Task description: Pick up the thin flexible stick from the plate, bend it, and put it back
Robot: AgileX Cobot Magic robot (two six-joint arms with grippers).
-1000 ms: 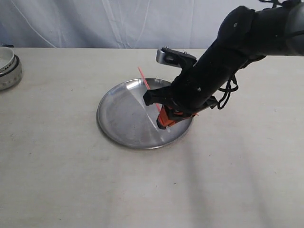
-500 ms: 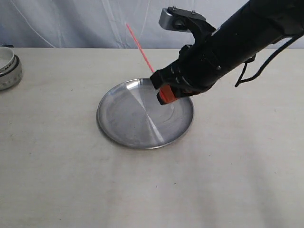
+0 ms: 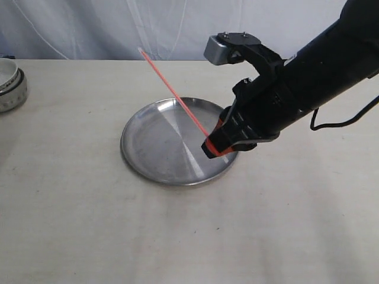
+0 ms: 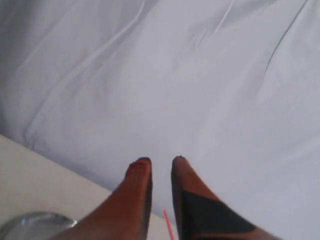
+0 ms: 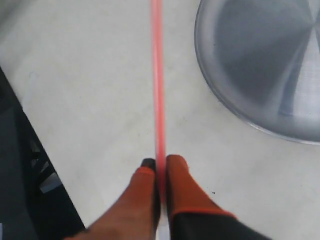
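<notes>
The left end effector [image 4: 157, 164] is out of the exterior view. Its own camera shows the 2 fingers narrowly parted with nothing between them, pointing at the white backdrop. It is moving fast, clear of the work, though the far tip of the stick [image 4: 168, 222] already shows beyond it, so it seems placed to take the free end for the bend.

At the far left of the worktop [image 3: 71, 225] sits a white bowl [image 3: 10, 83], well apart from the task.

The plate [image 3: 154, 142] lies flat near the middle, now bare. The stick [image 3: 174, 94] is in the air above it, slanting from its free end up at the left down to the right.

The right end effector [image 3: 214, 148] is pressed together on the stick's lower end, over the plate's near-right rim. Gripping 1 end leaves most of the length free to flex.

0.5 s ago this end effector was higher, over the plate's far right, and the stick stood steeper. Now it is lower and nearer, and the stick leans further left. 1.0 s ago it was low over the plate.
</notes>
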